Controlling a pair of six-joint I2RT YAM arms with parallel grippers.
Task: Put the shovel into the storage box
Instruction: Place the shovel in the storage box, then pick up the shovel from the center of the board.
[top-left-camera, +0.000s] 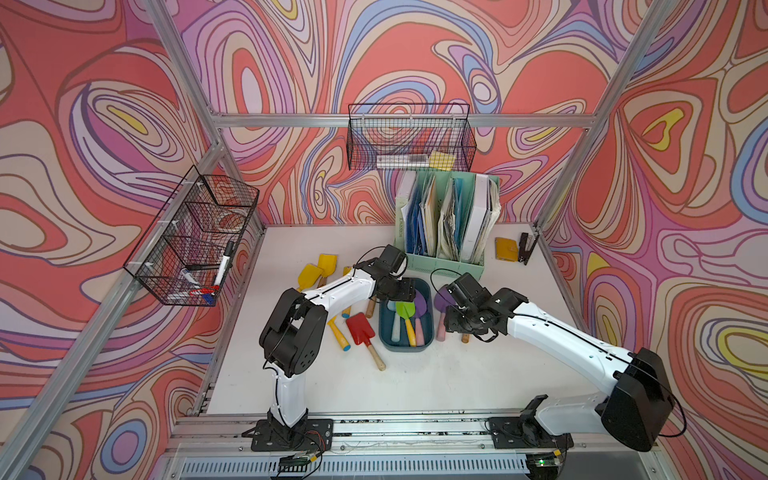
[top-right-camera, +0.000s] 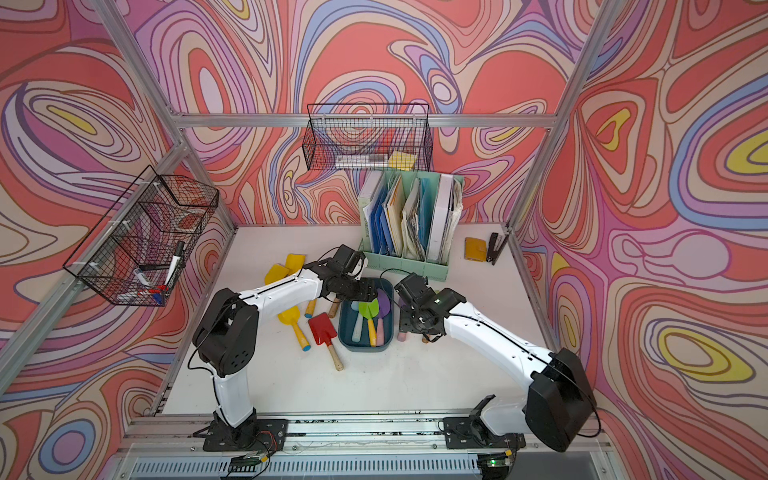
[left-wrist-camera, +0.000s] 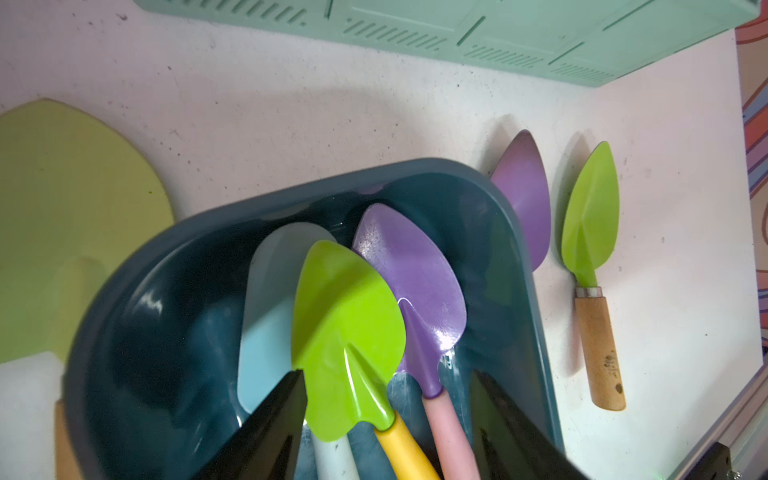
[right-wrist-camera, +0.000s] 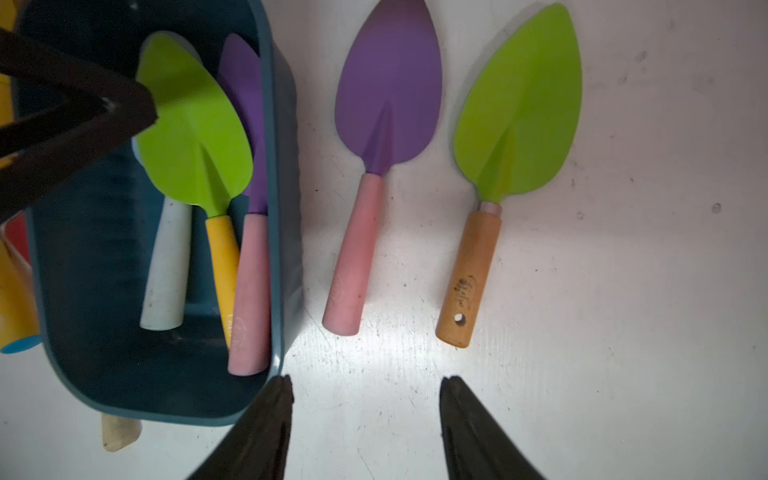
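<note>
Teal storage box (top-left-camera: 405, 348) is noted mid-table; the yellow-handled green shovel (left-wrist-camera: 345, 332) is laid inside, atop others. Left gripper (left-wrist-camera: 387, 372) is held spread over it, gripping nothing. Right gripper (right-wrist-camera: 368, 378) is spread over bare table (right-wrist-camera: 623, 332), just outside the box's long edge.

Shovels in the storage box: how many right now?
3, side by side in the storage box: pale-blue shovel, green shovel with yellow handle, purple shovel with pink handle. Another could lie hidden underneath.
</note>
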